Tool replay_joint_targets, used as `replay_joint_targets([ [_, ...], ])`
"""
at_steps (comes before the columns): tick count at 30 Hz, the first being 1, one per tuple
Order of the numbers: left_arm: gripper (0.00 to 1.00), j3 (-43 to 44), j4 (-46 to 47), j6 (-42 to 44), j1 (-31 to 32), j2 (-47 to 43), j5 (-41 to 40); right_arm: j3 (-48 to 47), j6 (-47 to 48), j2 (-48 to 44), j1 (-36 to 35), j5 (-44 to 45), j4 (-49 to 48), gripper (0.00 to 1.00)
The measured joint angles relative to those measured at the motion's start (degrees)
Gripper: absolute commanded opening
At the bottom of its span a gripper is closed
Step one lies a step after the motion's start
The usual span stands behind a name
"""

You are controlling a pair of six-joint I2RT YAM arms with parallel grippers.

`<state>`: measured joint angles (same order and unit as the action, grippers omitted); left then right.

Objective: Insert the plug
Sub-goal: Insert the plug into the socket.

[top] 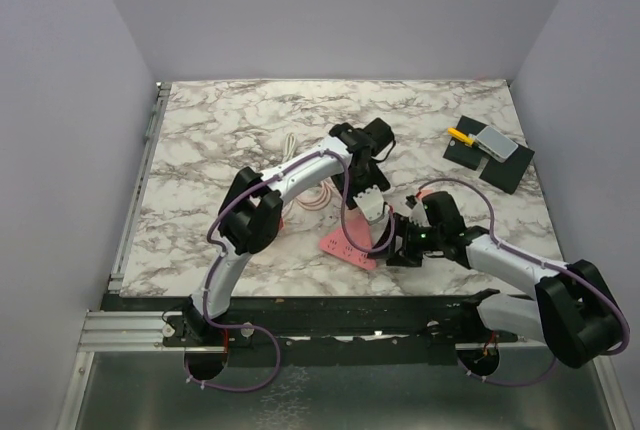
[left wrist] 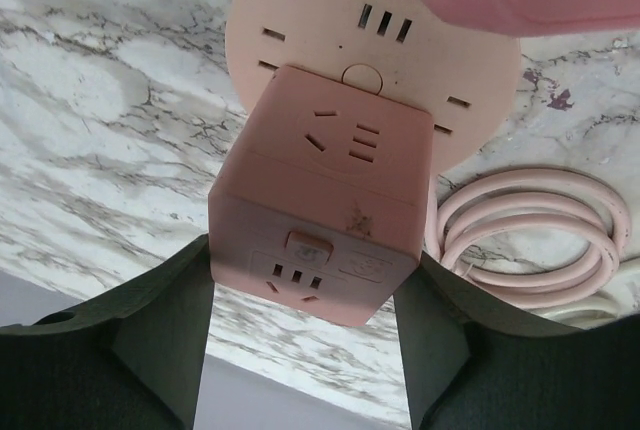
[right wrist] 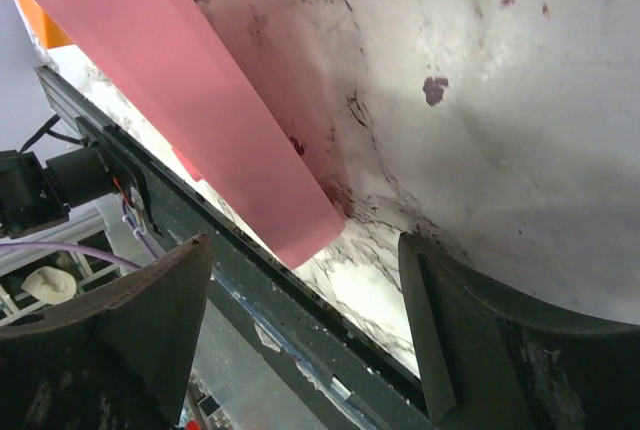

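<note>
A pink cube-shaped plug with socket slots on its faces sits between my left gripper's dark fingers, which press on its two sides. Right in front of it lies a round pink socket plate. From above, the left gripper points down behind the flat pink socket board at the table's front middle. My right gripper stands open at that board's right end. In the right wrist view the pink board ends just ahead of the empty gripper.
A coiled pink cable lies beside the plate, left of the board from above. A dark pad with a grey block and a yellow piece sits back right. The black front rail runs under the right gripper.
</note>
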<state>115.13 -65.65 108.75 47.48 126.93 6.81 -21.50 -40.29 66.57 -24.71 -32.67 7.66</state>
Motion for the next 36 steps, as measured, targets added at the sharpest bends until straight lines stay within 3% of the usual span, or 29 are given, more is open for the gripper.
replay_joint_targets([
  [3,0.69,-0.76,2.49,-5.31,-0.66,-0.46,0.0,-0.24,0.48,1.36,-0.39,-0.22,-1.99,0.8],
  [4,0.87,-0.72,3.32,-7.26,-0.94,-0.46,0.0,-0.61,0.72,1.99,-0.7,-0.17,-2.23,0.79],
  [5,0.97,-0.68,3.96,-8.81,-1.25,-0.46,0.0,-1.01,0.85,2.75,-1.11,-0.15,-2.54,0.79],
  [6,0.99,-0.48,4.46,-10.45,-1.64,-0.46,0.02,-1.49,0.9,3.65,-1.6,0.0,-2.86,0.8],
  [11,0.99,-1.44,6.99,-16.59,-3.5,-1.4,0.24,-4.44,0.85,6.54,-7.48,4.24,-3.15,0.78],
  [17,0.99,-4.61,8.13,-22.73,-5.95,-7.28,2.69,-7.32,0.9,6.73,-9.88,12.02,1.97,0.67],
  [21,0.99,-17.75,10.29,-23.15,-8.09,-18.88,5.31,-9.35,0.79,6.38,-9.88,18.12,7.76,0.58],
  [27,0.99,-44.19,12.35,-19.78,-8.61,-33.46,6.95,-11.32,-0.42,4.98,-10.12,23.28,13.03,0.57],
  [36,0.95,-52.09,20.65,-21.27,-5.31,-32.02,10.16,-13.14,-0.61,2.86,-10.1,30.36,19.12,0.55],
])
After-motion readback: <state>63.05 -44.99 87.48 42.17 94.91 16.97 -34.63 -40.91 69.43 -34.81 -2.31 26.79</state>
